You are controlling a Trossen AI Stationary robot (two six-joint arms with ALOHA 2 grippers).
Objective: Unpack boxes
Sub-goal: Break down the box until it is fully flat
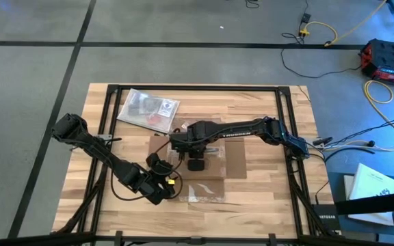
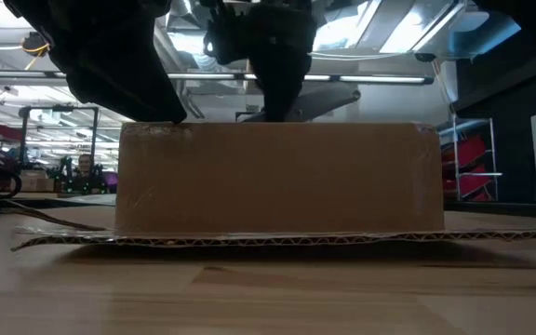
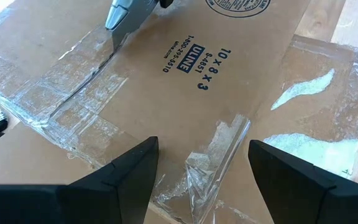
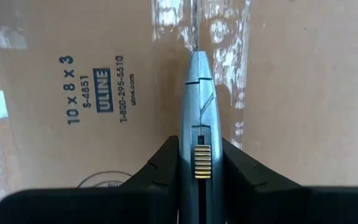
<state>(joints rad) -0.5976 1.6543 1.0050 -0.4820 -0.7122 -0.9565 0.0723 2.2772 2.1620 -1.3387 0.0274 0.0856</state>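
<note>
A shallow brown cardboard box (image 1: 214, 164) sits mid-table with its top closed; one flap (image 2: 277, 239) lies flat on the wood. Shiny clear tape (image 3: 73, 87) runs along the top seam, and some has peeled loose (image 3: 219, 155). My right gripper (image 4: 201, 155) hangs over the box's middle (image 1: 195, 162), shut on a grey utility knife (image 4: 197, 93). My left gripper (image 3: 202, 149) is open, slanting down over the box's near left corner (image 1: 172, 184). My right gripper pinches the knife's handle (image 4: 201, 134) between its two fingers, beside the ribbed slider. The fingers come from above, pointing down, and the knife runs across them. Its blade tip (image 4: 194, 45) meets the taped seam on the box's top. My left gripper: whether its fingers (image 3: 123, 180) touch the box, I cannot tell.
A clear plastic bag (image 1: 148, 109) with a red item inside lies at the far left of the table. Bare wood shows on the table's right side (image 1: 279, 171). Black frame rails (image 1: 282, 123) cross the table's edges.
</note>
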